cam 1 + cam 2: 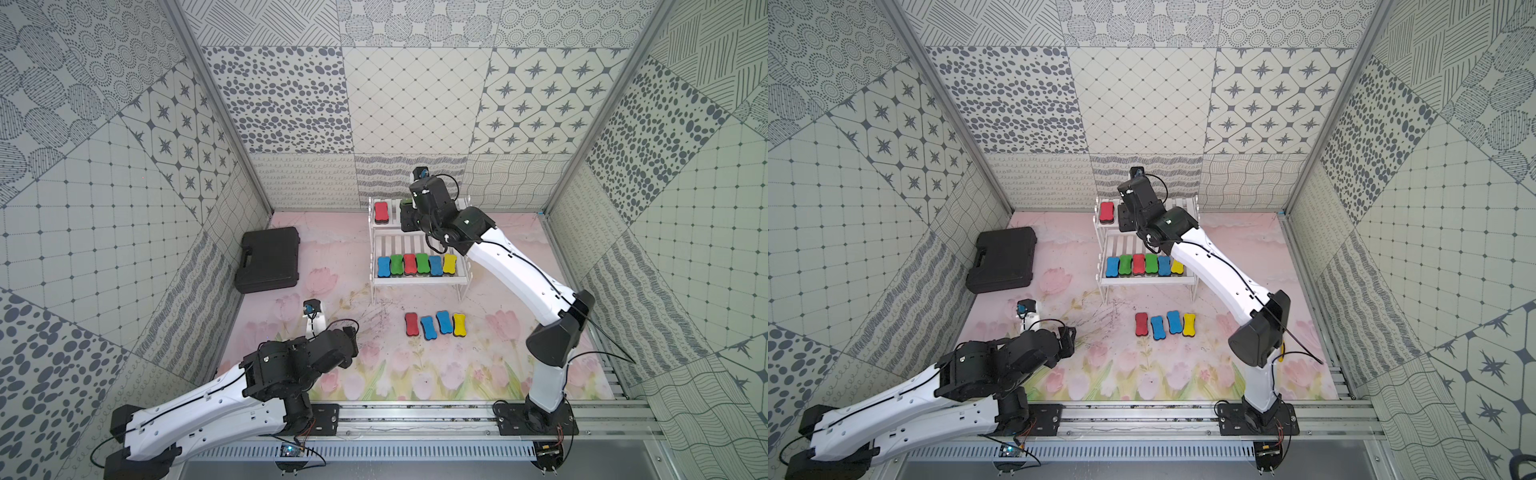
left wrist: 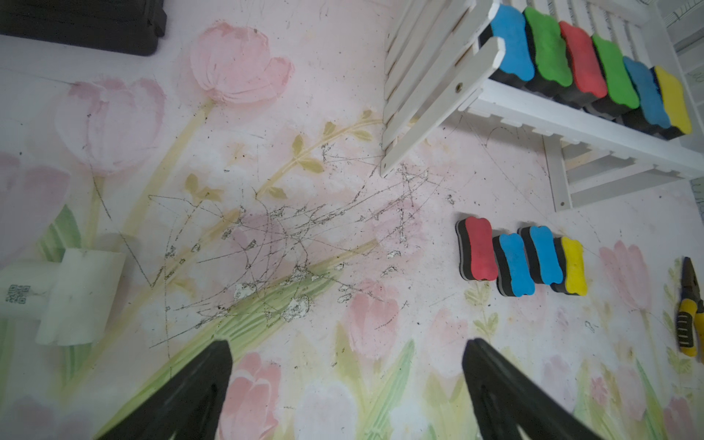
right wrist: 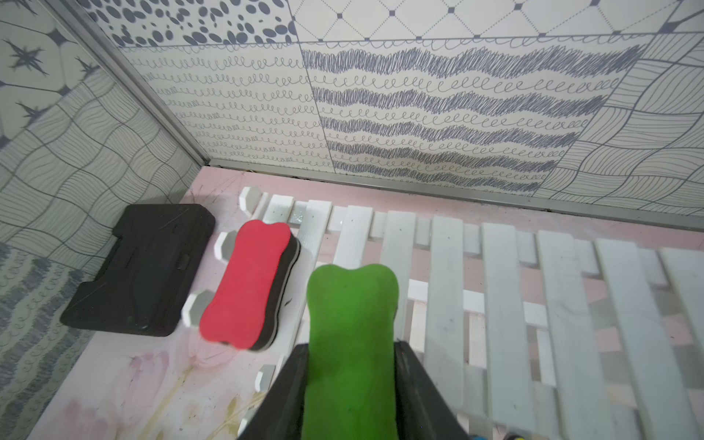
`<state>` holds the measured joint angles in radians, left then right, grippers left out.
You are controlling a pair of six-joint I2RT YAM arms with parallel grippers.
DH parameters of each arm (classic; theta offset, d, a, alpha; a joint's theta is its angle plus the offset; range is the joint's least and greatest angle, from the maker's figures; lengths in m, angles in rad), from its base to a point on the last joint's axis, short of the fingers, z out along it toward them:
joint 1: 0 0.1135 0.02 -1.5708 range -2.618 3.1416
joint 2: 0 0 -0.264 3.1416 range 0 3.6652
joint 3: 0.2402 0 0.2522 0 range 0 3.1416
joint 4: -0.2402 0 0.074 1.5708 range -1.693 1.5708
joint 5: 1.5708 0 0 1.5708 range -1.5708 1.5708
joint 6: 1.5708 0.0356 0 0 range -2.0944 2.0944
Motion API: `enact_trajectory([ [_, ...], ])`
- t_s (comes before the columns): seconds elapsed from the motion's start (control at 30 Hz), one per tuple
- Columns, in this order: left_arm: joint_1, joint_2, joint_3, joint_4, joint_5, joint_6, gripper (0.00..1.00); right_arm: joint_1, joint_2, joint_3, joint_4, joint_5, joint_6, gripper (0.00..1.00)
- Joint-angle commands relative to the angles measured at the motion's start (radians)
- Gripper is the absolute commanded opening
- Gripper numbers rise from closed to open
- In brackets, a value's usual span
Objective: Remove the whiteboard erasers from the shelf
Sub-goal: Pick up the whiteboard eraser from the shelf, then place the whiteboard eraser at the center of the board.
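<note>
Right gripper [image 3: 350,347] clamped on green eraser [image 3: 352,304] at shelf [image 3: 506,285] upper tier; left gripper [image 2: 347,343] wide open, empty. Others: red eraser [image 3: 247,282] upper tier, row of six [image 1: 409,264] lower tier, row of four [image 1: 444,322] on mat [image 1: 332,257].

Right wrist view: green whiteboard eraser [image 3: 350,324], near end blurred and cut by the frame edge, as are the fingers [image 3: 289,388] of my right gripper [image 3: 350,344]. In a top view my right arm [image 1: 1217,270] hides it on the shelf [image 1: 1142,281] and covers most of the yellow-handled pliers [image 1: 1282,352], well in front of the shelf.
</note>
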<state>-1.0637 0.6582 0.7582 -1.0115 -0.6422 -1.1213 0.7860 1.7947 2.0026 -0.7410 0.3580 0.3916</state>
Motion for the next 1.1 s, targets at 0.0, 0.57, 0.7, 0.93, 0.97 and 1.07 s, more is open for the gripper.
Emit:
enact_trajectory([
  [0.0, 0.006, -0.008, 0.018, -0.03, -0.046, 0.015, 0.99, 0.024, -0.188, -0.207, 0.171, -0.007, 0.06, 0.36],
  [0.57, 0.005, -0.024, 0.108, -0.09, -0.109, 0.043, 0.99, 0.349, -0.582, -1.129, 0.566, 0.167, 0.401, 0.36],
  [0.7, 0.005, -0.032, 0.123, -0.102, -0.122, 0.039, 1.0, 0.415, -0.452, -1.19, 0.749, 0.195, 0.429, 0.37],
  [0.93, 0.005, -0.03, 0.15, -0.117, -0.136, 0.04, 1.0, 0.453, -0.192, -1.123, 0.849, 0.257, 0.467, 0.36],
  [0.97, 0.005, -0.028, 0.154, -0.12, -0.138, 0.038, 1.0, 0.453, -0.165, -1.11, 0.845, 0.27, 0.474, 0.36],
  [1.07, 0.005, -0.027, 0.16, -0.125, -0.142, 0.037, 0.99, 0.455, -0.101, -1.08, 0.819, 0.298, 0.501, 0.36],
])
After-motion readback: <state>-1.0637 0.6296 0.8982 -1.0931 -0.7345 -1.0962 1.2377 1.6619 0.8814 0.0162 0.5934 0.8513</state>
